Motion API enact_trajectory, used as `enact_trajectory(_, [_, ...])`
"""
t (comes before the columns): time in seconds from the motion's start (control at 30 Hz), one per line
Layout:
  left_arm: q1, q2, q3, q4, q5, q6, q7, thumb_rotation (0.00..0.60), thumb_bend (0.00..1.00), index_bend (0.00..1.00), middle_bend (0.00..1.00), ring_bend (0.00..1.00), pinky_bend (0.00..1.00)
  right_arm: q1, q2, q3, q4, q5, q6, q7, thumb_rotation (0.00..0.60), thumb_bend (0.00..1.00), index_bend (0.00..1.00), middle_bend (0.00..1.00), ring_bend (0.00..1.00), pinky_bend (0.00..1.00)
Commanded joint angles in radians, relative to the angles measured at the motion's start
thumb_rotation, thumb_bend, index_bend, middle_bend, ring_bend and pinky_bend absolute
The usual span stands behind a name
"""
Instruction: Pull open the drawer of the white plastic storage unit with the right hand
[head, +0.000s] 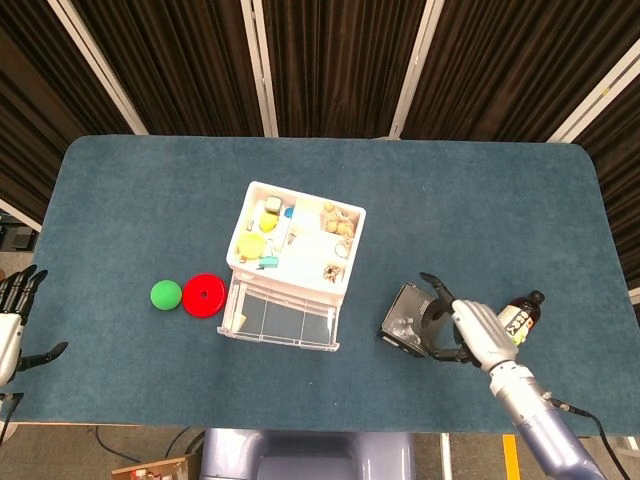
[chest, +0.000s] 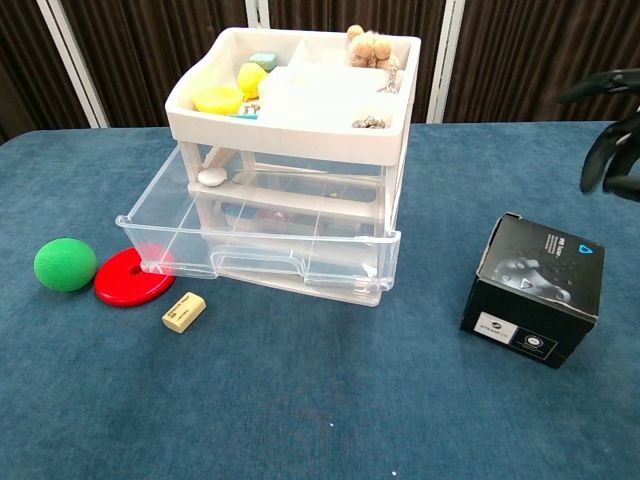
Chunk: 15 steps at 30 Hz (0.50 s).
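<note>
Head view, current stock. Your right hand (head: 462, 330) hovers over the black box (head: 405, 318) at four o'clock from the storage unit (head: 295, 240), fingers spread wide, holding nothing. Your left hand (head: 12, 318) sits at the table's nine o'clock edge, fingers straight and apart, holding nothing. The drawer (chest: 262, 243) stands pulled out toward six o'clock from under the unit's white top tray (chest: 290, 112), so the pull looks finished.

Handling note: you appear to be in the retreat. Lift clear of the black box rather than dragging across it, and keep wide of the brown bottle (head: 510, 326) at three o'clock of your hand, which looks easy to knock over.

Count:
- storage unit: one, with one drawer open
- black box: one
- brown bottle: one
- green ball (chest: 65, 264): one
- red disc (chest: 133, 276): one, just beside the drawer's left corner
- small beige block (chest: 184, 311): one
- tray contents: too small to count
</note>
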Motion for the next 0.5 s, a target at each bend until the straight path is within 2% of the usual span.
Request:
enact_trajectory(0.03, [0.004, 0.000, 0.001, 0.002, 0.004, 0.007, 0.003, 0.600, 0.00, 0.04, 0.00, 0.00, 0.07, -0.110, -0.105, -0.086, 0.159, -0.157, 0.171, -0.183, 0.600, 0.36, 0.00, 0.01, 0.00, 0.25])
enact_trajectory(0.2, [0.006, -0.004, -0.001, 0.003, 0.000, 0.012, 0.024, 0.600, 0.00, 0.04, 0.00, 0.00, 0.07, -0.189, -0.151, -0.120, 0.243, -0.176, 0.238, -0.207, 0.600, 0.35, 0.00, 0.00, 0.00, 0.18])
enact_trajectory(0.5, [0.007, -0.015, -0.005, 0.016, 0.003, 0.024, 0.050, 0.600, 0.00, 0.04, 0.00, 0.00, 0.06, -0.274, -0.215, -0.118, 0.362, -0.238, 0.340, -0.224, 0.600, 0.32, 0.00, 0.00, 0.00, 0.16])
